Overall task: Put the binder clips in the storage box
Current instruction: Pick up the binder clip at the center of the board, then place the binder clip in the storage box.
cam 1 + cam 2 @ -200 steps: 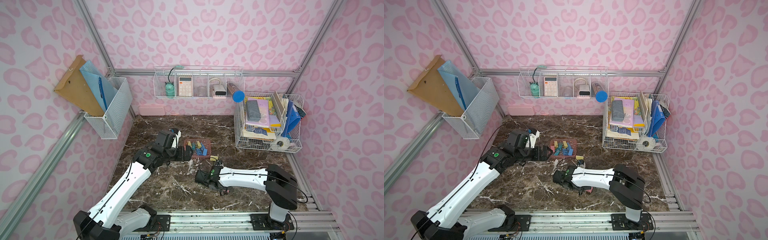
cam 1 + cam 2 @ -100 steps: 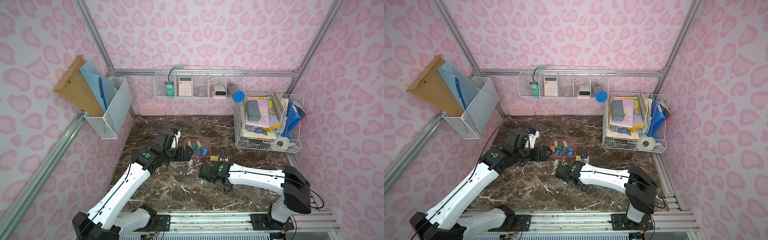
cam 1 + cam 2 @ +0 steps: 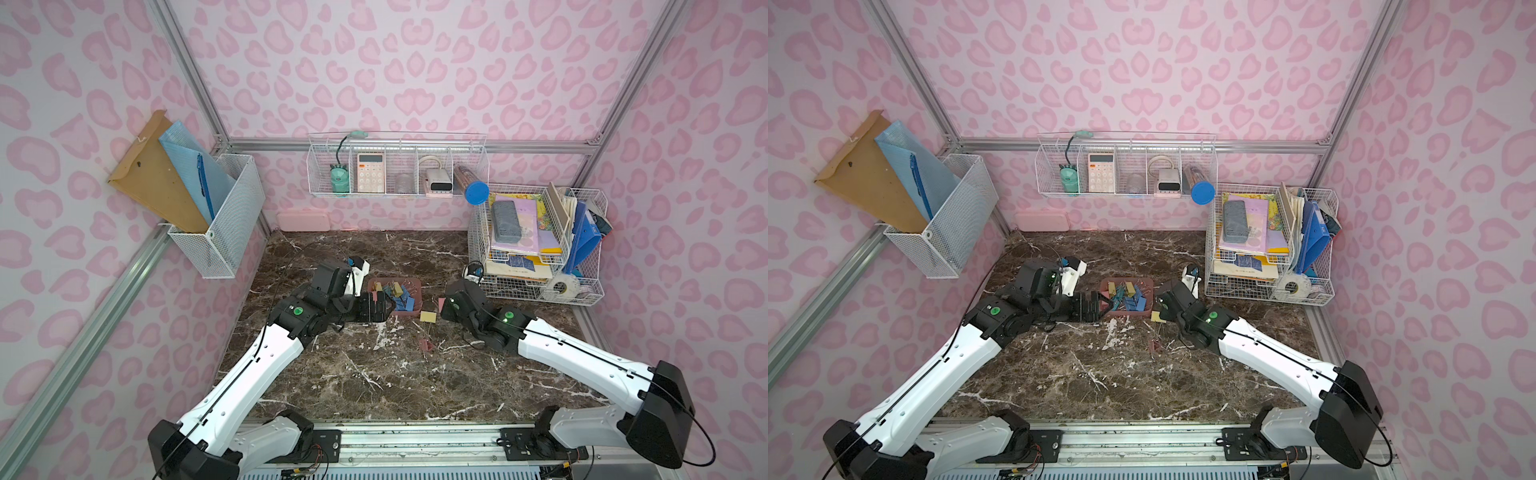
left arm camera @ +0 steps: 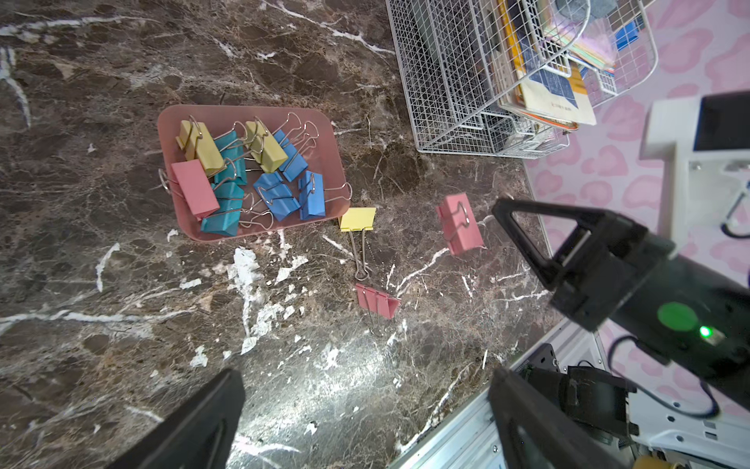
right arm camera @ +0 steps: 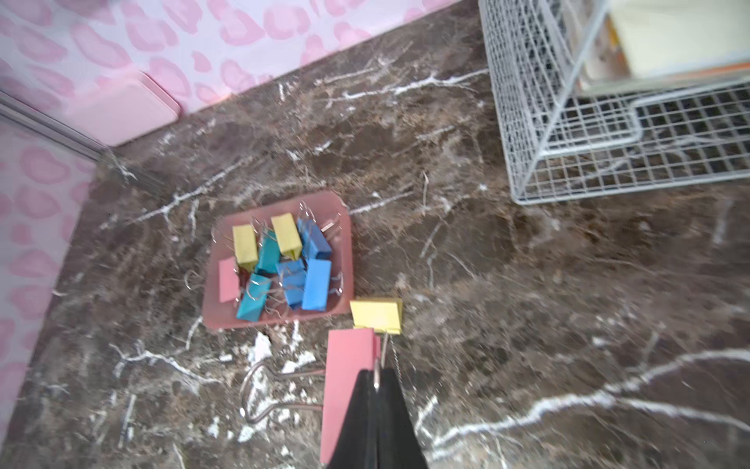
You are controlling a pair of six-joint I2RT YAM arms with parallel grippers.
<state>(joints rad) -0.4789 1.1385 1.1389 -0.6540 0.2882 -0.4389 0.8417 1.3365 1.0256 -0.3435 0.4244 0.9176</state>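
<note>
Right gripper (image 5: 375, 377) shut on the wire handle of a pink binder clip (image 5: 349, 365), just right of the storage box (image 5: 343, 237); left gripper (image 4: 365, 373) wide open at its left. Might swing loose from that thin hold, landing short.

In both top views the left hand (image 3: 384, 308) covers one corner of the storage box (image 3: 417, 290).

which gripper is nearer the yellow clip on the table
Right: the right gripper, holding a pink clip, is beside the yellow clip; the left gripper is open, across the storage box.
</note>
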